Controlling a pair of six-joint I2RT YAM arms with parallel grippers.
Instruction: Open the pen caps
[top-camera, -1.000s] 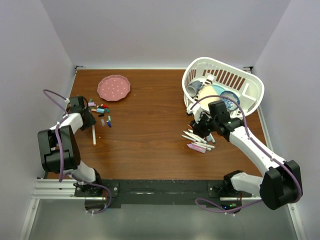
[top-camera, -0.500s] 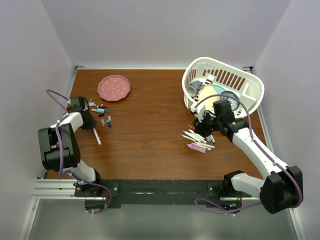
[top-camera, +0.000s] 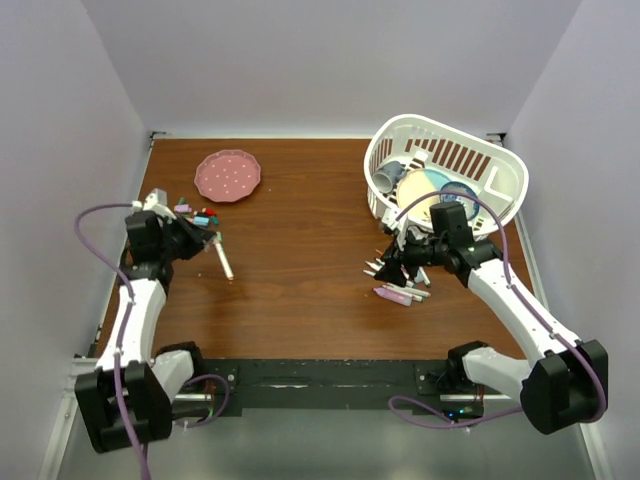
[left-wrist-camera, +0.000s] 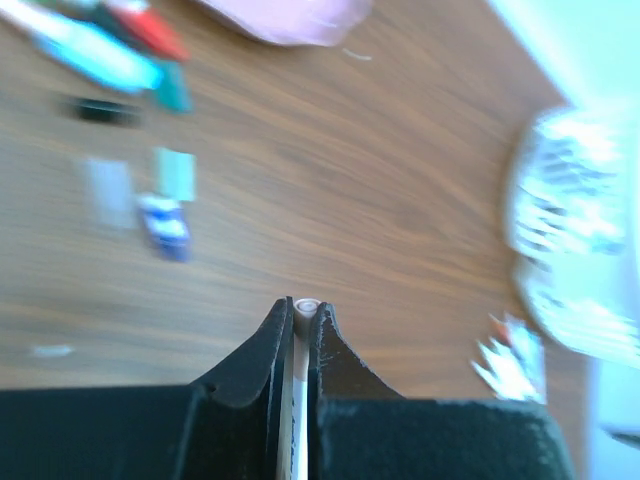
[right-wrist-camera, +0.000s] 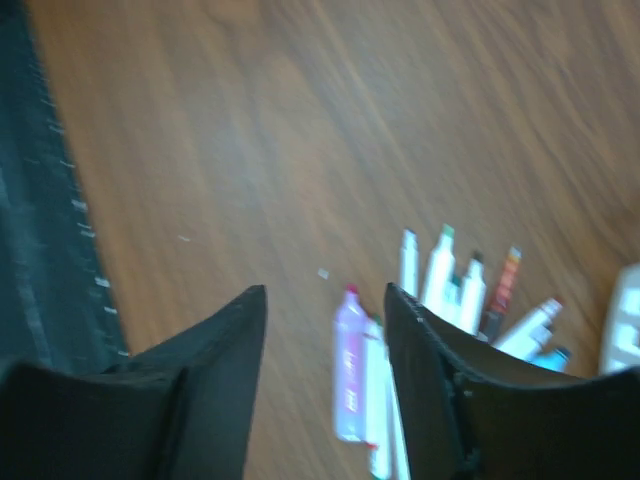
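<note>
The work surface was a brown wooden table (top-camera: 300, 210) enclosed by plain white walls. A pink plate (top-camera: 228, 176) stood at the far left and a white basket (top-camera: 445, 175) of dishes at the far right.

Task items:
- A cluster of loose pen caps (top-camera: 197, 215) (red, teal, blue, black) lay just in front of the plate. The left wrist view showed them blurred, lying separately on the wood with no barrels attached.
- A pile of pens (top-camera: 398, 280) lay near the basket, with a pink highlighter (right-wrist-camera: 348, 375) at its near edge. Several pens showed coloured ends. Whether these were caps or bare tips could not be told.

Grippers:
- The left gripper (top-camera: 205, 240) was clamped on a slim white pen (top-camera: 224, 262), its jaws pressed together on the barrel. The pen projected out over the table, beside the loose caps. Whether it carried a cap could not be told.
- The right gripper (right-wrist-camera: 325, 295) hung over the pile with its jaws apart and nothing between them.

Progress, as a judgement: the task appeared partly done. Several caps were already off, while the held pen and the pile probably remained to be worked.
</note>
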